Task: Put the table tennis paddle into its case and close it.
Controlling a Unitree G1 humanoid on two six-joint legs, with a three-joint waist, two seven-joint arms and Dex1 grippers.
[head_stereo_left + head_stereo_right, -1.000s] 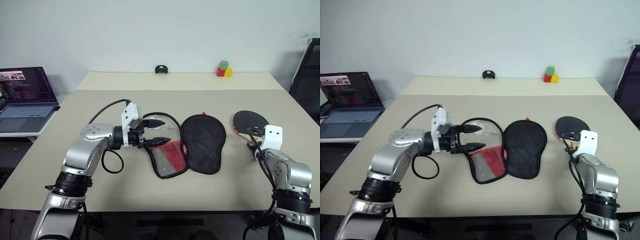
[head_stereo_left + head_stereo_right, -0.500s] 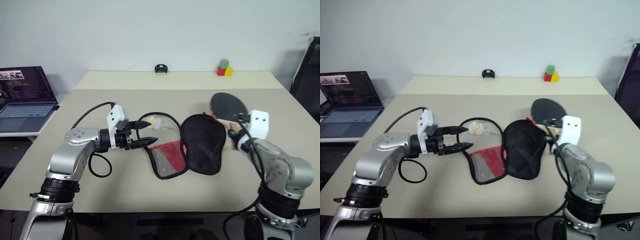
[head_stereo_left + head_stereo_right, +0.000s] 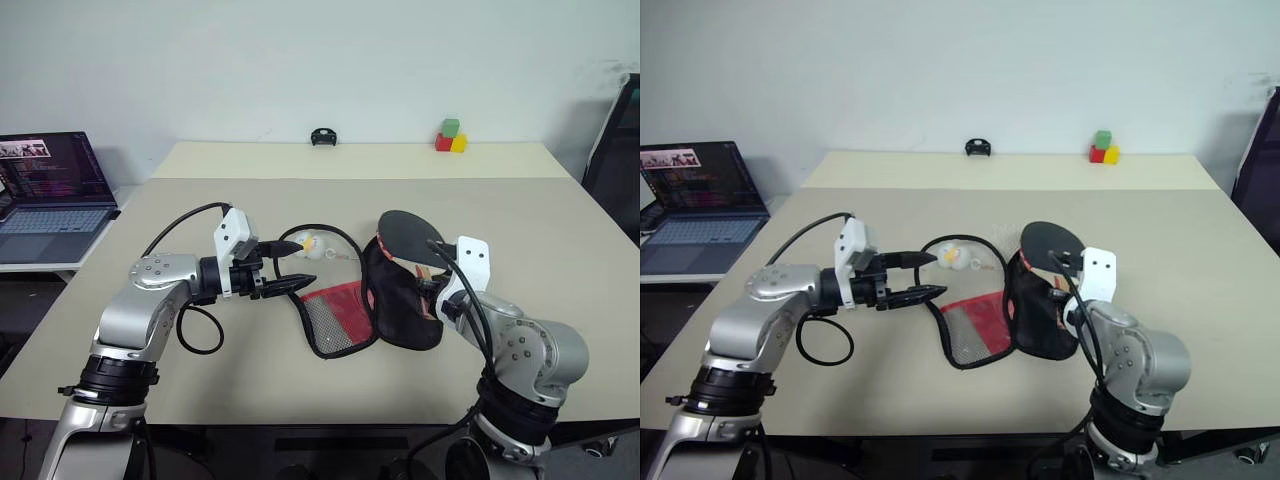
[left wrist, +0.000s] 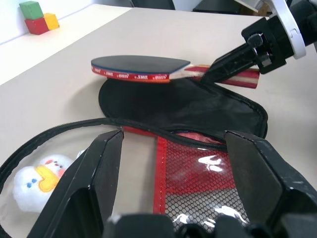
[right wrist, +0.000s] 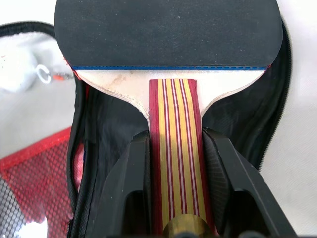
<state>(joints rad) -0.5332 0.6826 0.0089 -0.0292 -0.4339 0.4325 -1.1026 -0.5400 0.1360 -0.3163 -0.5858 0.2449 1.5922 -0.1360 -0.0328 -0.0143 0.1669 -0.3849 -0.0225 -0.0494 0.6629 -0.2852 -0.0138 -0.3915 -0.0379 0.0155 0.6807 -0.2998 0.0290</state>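
Paddle (image 5: 168, 34) is clamped by its handle in the right tool (image 5: 173, 178), fingers one on each side of the striped grip, blade sticking out ahead of the tool and hanging over the black half of the case (image 3: 405, 290). In the left wrist view the blade sits roughly level above the fabric, apparently not touching it, so I judge insertion not yet done: pickup and carry are complete; what is left is laying the paddle onto the case half, folding the other half over, and zipping shut. Case lies unzipped and spread flat on the table (image 3: 300, 380), with the red mesh part (image 3: 340, 310) toward the left tool and the black half directly under the right tool. Left tool (image 3: 292, 266) is spread and grips nothing; it hovers just beside the clear edge of the case, with the white-yellow charm (image 3: 310, 244) just beyond its fingertips. Possible snags: the charm and the loose zipper edge near the left tool could catch when the flap is folded. Elsewhere: coloured blocks (image 3: 448, 138) and a small black object (image 3: 321, 137) far ahead of both tools, well clear; a laptop (image 3: 50, 190) off beyond the left arm.
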